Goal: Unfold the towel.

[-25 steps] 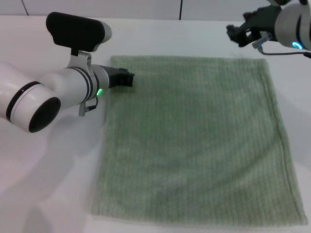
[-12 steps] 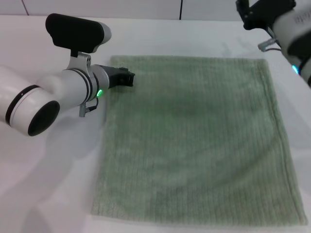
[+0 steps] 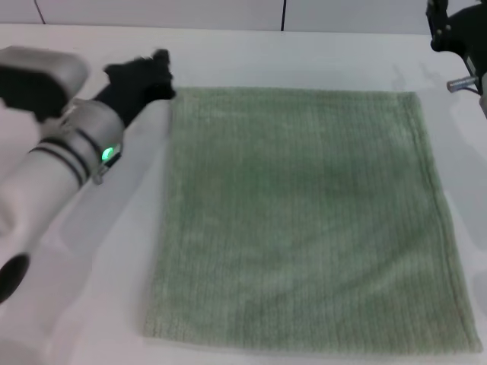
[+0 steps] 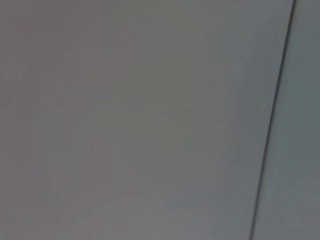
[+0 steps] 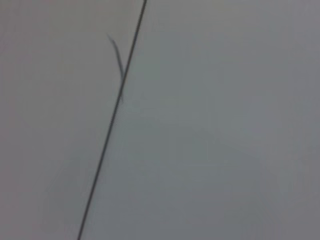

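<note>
The pale sage-green towel (image 3: 304, 220) lies spread flat on the white table in the head view, roughly rectangular, its ribbed surface smooth. My left gripper (image 3: 144, 72) is lifted just off the towel's far left corner, clear of the cloth, holding nothing. My right gripper (image 3: 445, 26) is at the top right edge of the view, above and beyond the towel's far right corner, mostly out of frame. Both wrist views show only plain grey wall with a dark seam, no towel and no fingers.
The white table (image 3: 106, 304) surrounds the towel, with bare surface to the left and behind it. A wall with a dark vertical seam (image 3: 283, 15) stands at the back.
My left gripper has lifted off the towel's far left corner and swung back to the left. My right arm has risen further toward the top right, nearly out of view. The towel stays flat.
</note>
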Motion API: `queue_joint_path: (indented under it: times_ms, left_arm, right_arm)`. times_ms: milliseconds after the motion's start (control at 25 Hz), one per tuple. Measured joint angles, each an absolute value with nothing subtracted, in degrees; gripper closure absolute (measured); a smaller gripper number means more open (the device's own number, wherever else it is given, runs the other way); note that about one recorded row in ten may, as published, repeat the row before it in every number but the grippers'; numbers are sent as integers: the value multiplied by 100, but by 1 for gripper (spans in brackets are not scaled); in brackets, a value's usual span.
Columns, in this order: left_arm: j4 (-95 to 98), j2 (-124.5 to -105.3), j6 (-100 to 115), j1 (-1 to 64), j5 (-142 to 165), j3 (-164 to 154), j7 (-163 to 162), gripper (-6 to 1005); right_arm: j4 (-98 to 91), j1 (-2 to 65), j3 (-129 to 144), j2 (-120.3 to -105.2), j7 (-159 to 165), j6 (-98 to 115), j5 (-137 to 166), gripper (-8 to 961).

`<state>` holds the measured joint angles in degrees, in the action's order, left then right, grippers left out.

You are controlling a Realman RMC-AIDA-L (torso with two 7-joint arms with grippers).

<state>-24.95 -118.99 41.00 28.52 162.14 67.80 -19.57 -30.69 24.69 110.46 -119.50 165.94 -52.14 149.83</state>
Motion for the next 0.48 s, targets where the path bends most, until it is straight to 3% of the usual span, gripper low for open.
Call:
queue_joint_path:
  times_ms: [80, 480]
  left_arm:
    - [-1885, -11907, 5432, 2782, 16160, 6868, -1914, 1001]
    - [-1724, -11824, 6517, 2493, 16200, 6996, -1799, 960]
  right_arm:
    - [-2830, 2511, 11017, -11955, 16603, -5373, 14967, 535]
    - [-2349, 2517, 11000, -11940, 16603, -5987, 14686, 534]
